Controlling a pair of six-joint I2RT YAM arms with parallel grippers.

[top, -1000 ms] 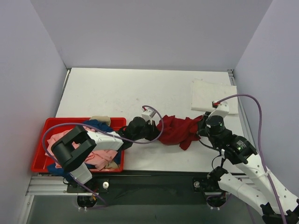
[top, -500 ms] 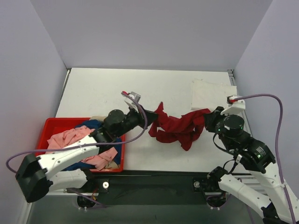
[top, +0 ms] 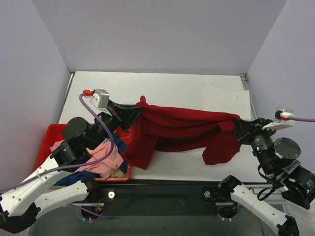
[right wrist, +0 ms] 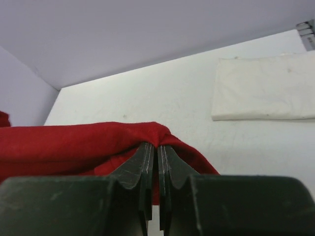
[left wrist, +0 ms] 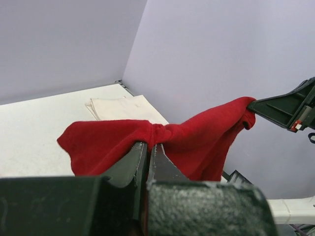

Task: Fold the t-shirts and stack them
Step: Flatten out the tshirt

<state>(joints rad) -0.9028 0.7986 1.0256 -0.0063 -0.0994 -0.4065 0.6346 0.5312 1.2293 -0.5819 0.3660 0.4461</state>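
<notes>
**Left gripper (top: 139, 106) and right gripper (top: 237, 124) both clamped on the dark red t-shirt (top: 182, 124)**

The shirt is held above the table (top: 113, 93), spanning the two pinch points. Its upper edge is taut and loose cloth hangs lower at each end; cannot tell if it touches the table. In both wrist views the jaws are tight on a bunched fold. A folded white t-shirt (top: 225, 101) lies flat at far right, apart from the red one. The red bin (top: 54, 132) at near left holds a crumpled pink t-shirt (top: 106, 158) and a blue t-shirt (top: 115, 139).
</notes>
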